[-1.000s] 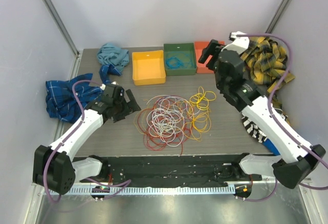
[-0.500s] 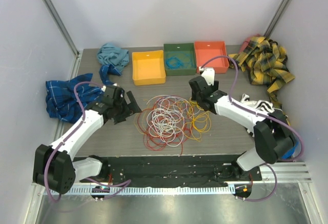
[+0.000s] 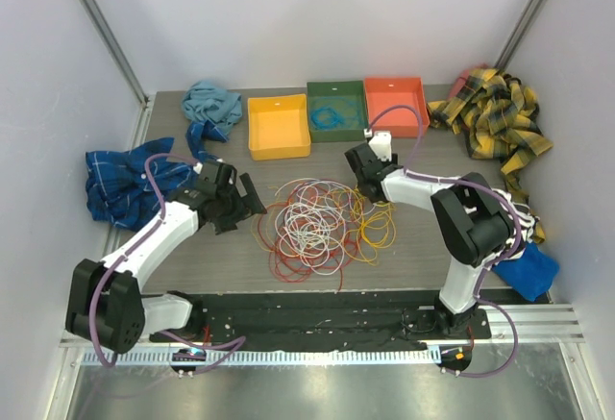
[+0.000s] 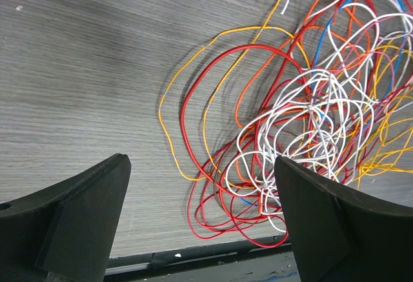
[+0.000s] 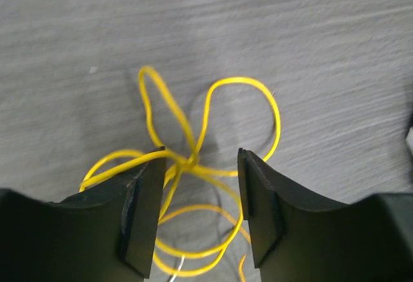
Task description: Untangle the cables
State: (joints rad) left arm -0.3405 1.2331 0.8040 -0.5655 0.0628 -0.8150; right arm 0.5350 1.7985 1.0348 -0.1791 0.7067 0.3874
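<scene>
step: isolating yellow cable (image 5: 191, 161) at far-right edge of cables (image 3: 322, 223) heaped mid table (image 3: 231, 259) | right gripper (image 5: 199, 166): jaws partly apart astride yellow crossing, not clamped | left gripper (image 4: 199, 166): spread wide, empty, at heap's left rim | next: pinch crossing, draw gently outward, expect snags

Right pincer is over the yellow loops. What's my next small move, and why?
Probably close the right pincer on the yellow cable: its crossing strands lie on the table between the jaws, which stand apart and grip nothing yet.
</scene>
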